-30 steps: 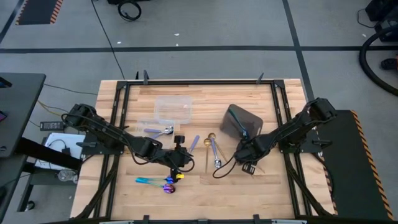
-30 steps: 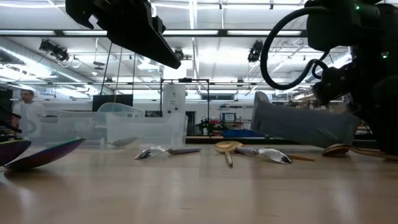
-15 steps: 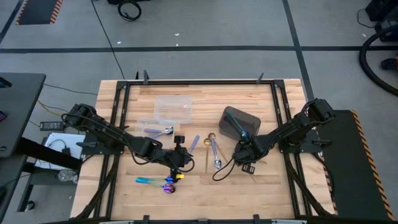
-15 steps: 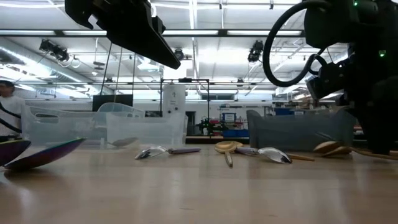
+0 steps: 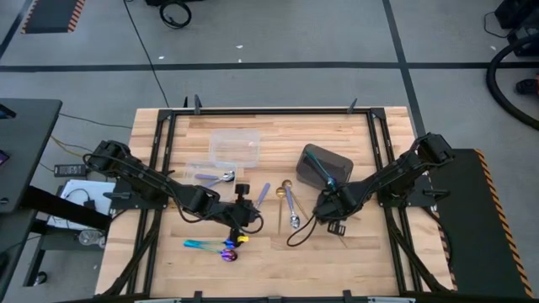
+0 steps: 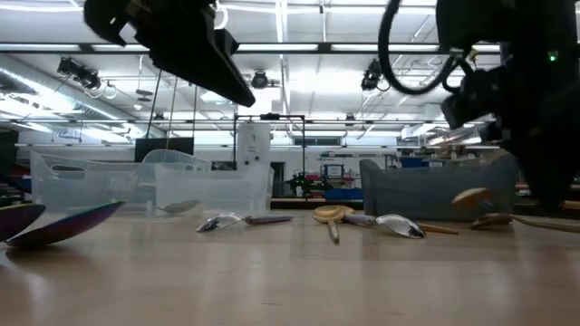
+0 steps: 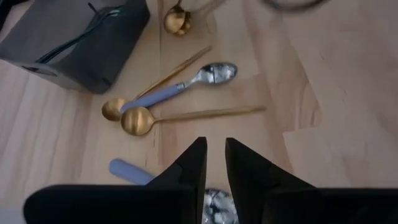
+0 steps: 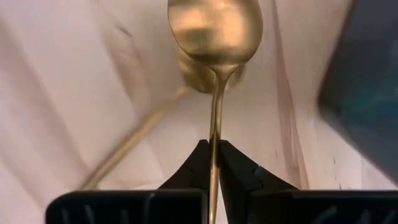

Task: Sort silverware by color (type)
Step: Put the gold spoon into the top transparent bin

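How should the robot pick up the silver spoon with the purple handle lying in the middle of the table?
Best by the lavender handle of the silver spoon, coming straight down from above. It lies flat on the wooden table, and the handle is slim and straight, so tool fingers can close across it. The rounded bowl would likely slip, and gold spoons lie close beside the handle's end, so grip mid-handle.

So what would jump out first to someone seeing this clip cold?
The right claw, beside the dark grey bin, has a gold spoon pinched by its handle and lifted off the table. At the table's front left, iridescent spoons lie grouped by the left claw.
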Robot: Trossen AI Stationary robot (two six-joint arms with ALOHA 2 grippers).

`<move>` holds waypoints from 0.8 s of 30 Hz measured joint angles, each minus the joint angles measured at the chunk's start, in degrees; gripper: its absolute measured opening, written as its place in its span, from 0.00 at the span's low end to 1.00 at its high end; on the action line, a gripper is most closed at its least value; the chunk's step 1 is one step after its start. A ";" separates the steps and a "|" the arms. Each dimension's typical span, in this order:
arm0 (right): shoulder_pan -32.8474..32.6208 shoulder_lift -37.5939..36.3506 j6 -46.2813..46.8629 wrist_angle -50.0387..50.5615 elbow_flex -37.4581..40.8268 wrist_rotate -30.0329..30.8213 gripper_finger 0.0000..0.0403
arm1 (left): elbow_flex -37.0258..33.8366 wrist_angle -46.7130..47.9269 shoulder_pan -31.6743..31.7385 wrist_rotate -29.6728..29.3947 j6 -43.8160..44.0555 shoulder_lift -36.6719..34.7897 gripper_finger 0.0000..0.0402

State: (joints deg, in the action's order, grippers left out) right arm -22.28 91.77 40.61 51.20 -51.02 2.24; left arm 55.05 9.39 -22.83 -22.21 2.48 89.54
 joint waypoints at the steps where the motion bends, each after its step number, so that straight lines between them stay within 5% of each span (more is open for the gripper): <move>1: -0.12 0.00 -0.79 0.10 -0.60 0.27 0.06 | 0.00 0.97 -0.08 0.00 -0.35 -0.24 0.17; 24: 4.10 -0.07 -17.69 -0.01 -15.21 5.50 0.06 | -7.53 -3.49 -2.04 -2.66 3.33 -9.06 0.16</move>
State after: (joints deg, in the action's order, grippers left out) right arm -18.19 91.70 22.92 51.19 -66.23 7.74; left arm 47.51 5.90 -24.88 -24.86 5.81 80.48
